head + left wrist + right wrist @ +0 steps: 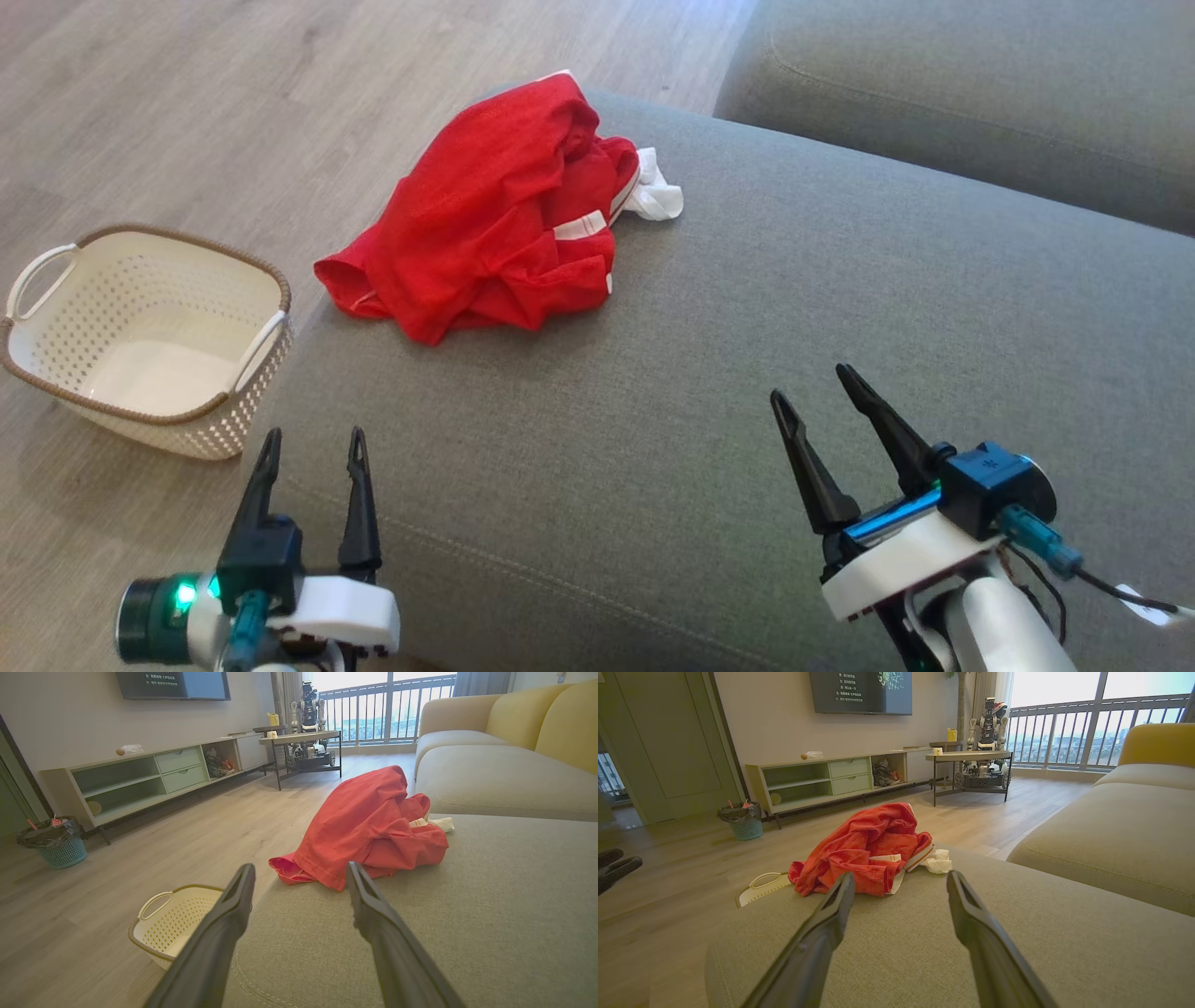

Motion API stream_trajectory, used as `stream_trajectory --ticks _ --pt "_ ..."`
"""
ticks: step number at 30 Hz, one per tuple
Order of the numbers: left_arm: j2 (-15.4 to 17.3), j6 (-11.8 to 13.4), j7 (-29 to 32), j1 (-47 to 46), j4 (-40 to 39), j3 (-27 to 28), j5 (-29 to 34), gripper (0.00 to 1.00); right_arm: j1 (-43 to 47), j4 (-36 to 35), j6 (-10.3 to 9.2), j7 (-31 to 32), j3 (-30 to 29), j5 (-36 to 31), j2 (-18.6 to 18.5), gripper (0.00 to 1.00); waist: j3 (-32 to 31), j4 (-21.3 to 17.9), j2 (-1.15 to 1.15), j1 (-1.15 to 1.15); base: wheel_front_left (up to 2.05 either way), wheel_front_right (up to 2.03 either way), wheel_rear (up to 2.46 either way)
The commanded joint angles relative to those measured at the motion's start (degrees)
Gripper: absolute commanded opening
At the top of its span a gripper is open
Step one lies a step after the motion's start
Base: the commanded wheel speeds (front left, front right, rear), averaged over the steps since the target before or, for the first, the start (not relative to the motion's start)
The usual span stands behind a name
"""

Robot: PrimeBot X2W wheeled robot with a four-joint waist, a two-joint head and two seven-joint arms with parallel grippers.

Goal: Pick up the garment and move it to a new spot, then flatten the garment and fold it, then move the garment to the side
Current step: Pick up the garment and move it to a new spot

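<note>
Left gripper (315, 437), right gripper (809, 385): fingers of both spread wide, nothing between them, nothing touched.

Grey sofa cushion (747, 308): takes most of the head view. Grippers hover over its near edge, at lower left and lower right of the frame.

Red garment (495, 215): crumpled heap at upper centre-left of the head view, on the far left part of the cushion. One fold appears to hang past the cushion's left edge, above the basket (276, 280) on the floor. The heap's long run is diagonal, lower left to upper right, and a white scrap (653, 196) shows at the upper right end.

Key relation: the garment lies up-frame and to the right of the left gripper, and up-frame and to the left of the right one, apart from both. The left looks nearer.

Pose: left fingers point nearly straight up the frame. Right fingers lean up and left, toward the heap.

Judgement: pick-up not yet begun. A forward reach comes first.
</note>
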Motion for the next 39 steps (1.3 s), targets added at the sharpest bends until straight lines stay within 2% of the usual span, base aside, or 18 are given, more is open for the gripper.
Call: stream_trajectory --ticks 1,6,12,17,21,25,30,33,39 --pt "0.46 0.29 -0.69 -2.39 -2.19 2.13 0.44 1.00 -1.57 -1.94 -0.01 -0.52 1.20 0.12 -0.22 1.00 0.27 -0.24 0.00 0.00 0.00 0.00 0.00" --pt "0.80 -0.16 -0.69 -4.01 -2.91 3.01 -0.04 1.00 -2.51 -2.75 -0.01 -0.52 0.97 -0.54 -0.22 1.00 2.26 -1.58 0.00 0.00 0.00 0.00 0.00" --pt "3.38 -3.19 -0.69 -8.58 -2.60 5.47 -1.83 1.00 -4.39 -2.91 -0.01 -0.52 -0.09 -2.63 -0.22 1.00 5.76 -4.58 0.00 0.00 0.00 0.00 0.00" --pt "7.14 -6.48 -0.69 -15.20 -1.37 7.15 -1.67 1.00 -6.30 -4.03 -0.01 -0.52 -2.03 -2.73 -0.22 1.00 9.48 -7.40 0.00 0.00 0.00 0.00 0.00" --pt "9.72 -11.37 -0.41 -21.60 3.84 7.96 -4.36 1.00 -8.40 -5.54 -0.01 -0.52 -2.20 -3.96 -0.22 1.00 12.84 -9.79 0.00 0.00 0.00 0.00 0.00" --pt "13.07 -16.33 4.50 -30.02 10.88 8.07 -7.68 1.00 -10.64 -7.39 -0.01 -0.52 -2.21 -5.40 -0.22 1.00 16.52 -12.06 0.00 0.00 0.00 0.00 0.00" --pt "16.51 -18.61 11.54 -39.90 18.12 4.62 -9.88 1.00 -12.33 -9.35 -0.01 -0.32 -2.29 -6.85 -0.22 1.00 20.27 -13.70 0.00 0.00 0.00 0.00 0.00" --pt "18.26 -18.97 14.56 -44.73 22.37 1.50 -11.01 1.00 -12.93 -9.93 -0.01 0.00 -1.96 -7.58 -0.22 1.00 21.91 -14.40 0.00 0.00 0.00 0.00 0.00" --pt "20.37 -19.06 17.97 -51.24 29.00 -5.15 -18.06 1.00 -13.56 -10.68 -0.01 0.30 -1.47 -8.15 -0.22 1.00 24.26 -15.90 0.00 0.00 0.00 0.00 0.00"
